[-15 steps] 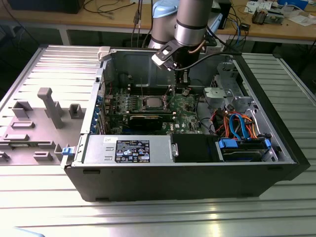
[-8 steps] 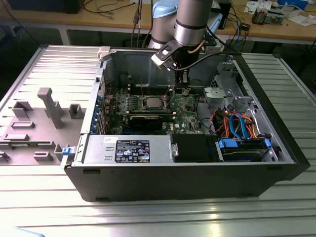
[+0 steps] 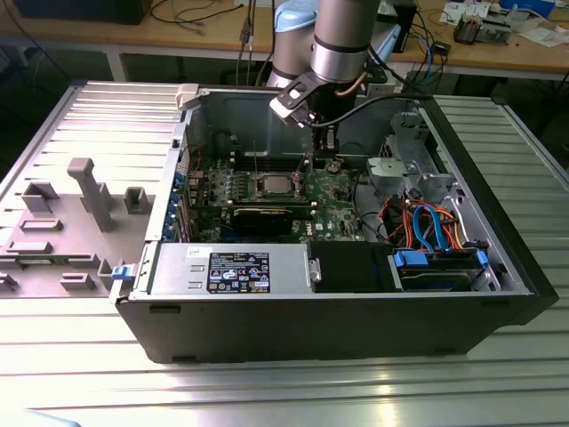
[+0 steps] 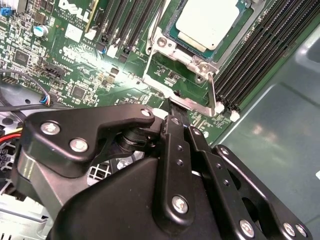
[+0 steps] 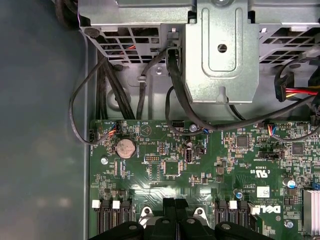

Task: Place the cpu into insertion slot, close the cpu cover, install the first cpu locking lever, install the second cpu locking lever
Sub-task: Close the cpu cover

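The open computer case (image 3: 356,311) lies on the ribbed counter (image 3: 267,391), with the green motherboard (image 5: 210,165) on its floor. The black claw (image 4: 173,111) hangs low over the board, just beside the insertion slot (image 4: 180,54). Its fingers are drawn together with nothing seen between them.

The first step looks done: the cpu (image 4: 207,20) lies flat in the slot, silvery top up. The cpu cover (image 4: 234,36) seems to lie down around the chip, so I judge that step done too.

A thin locking lever (image 4: 212,92) juts out past the slot's corner towards the claw's tip. Whether the two touch I cannot tell. The lever appears unlatched, so the lever steps look unfinished.
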Controlling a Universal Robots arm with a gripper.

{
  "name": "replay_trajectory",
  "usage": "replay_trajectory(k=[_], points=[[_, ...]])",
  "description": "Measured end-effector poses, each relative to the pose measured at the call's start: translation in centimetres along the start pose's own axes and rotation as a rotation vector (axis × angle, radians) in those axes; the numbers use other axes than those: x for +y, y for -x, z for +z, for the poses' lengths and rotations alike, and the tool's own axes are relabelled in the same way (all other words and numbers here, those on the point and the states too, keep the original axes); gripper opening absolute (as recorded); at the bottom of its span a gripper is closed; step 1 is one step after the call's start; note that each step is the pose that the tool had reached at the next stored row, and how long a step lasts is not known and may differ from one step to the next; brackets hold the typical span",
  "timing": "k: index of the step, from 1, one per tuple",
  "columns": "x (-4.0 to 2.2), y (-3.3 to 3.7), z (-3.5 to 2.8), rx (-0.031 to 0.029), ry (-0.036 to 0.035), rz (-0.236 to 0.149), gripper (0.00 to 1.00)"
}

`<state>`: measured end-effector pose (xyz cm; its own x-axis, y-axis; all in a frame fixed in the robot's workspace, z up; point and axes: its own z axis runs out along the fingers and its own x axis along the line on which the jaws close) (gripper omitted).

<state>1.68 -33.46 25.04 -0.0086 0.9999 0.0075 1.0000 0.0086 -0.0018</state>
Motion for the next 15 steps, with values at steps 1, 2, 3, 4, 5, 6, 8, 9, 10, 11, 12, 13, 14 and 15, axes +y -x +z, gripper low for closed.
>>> replay_trajectory(k=[1,2,3,4,5,6,8,9,10,11,12,13,14,15], points=[[-0.07,0.0,0.0,0.0,0.0001,0.0,0.11],[-0.13,0.0,0.0,0.0,0.0,0.0,0.11],[-0.2,0.0,0.0,0.0,0.0,0.0,0.11],[-0.27,0.0,0.0,-0.0001,0.0,0.0,0.11],[-0.36,0.0,0.0,-0.0001,0.0,0.0,0.11],[-0.43,0.0,0.0,0.0,-0.0001,0.0,0.11],[-0.59,0.0,0.0,0.0,0.0,0.0,0.11],[-0.73,0.01,0.0,0.0,0.0,0.0,0.11],[-0.83,0.01,0.0,0.0,0.0,0.0,0.11],[-0.92,0.01,0.0,0.0,0.0,0.0,0.11],[-0.99,0.01,0.0,-0.0001,0.0,0.0,0.11],[-1.07,0.01,0.0,0.0,0.0,0.0,0.11],[-1.15,0.01,0.0,0.0001,0.0,0.0,0.11],[-1.25,0.01,0.0,0.0,0.0,0.0,0.11]])
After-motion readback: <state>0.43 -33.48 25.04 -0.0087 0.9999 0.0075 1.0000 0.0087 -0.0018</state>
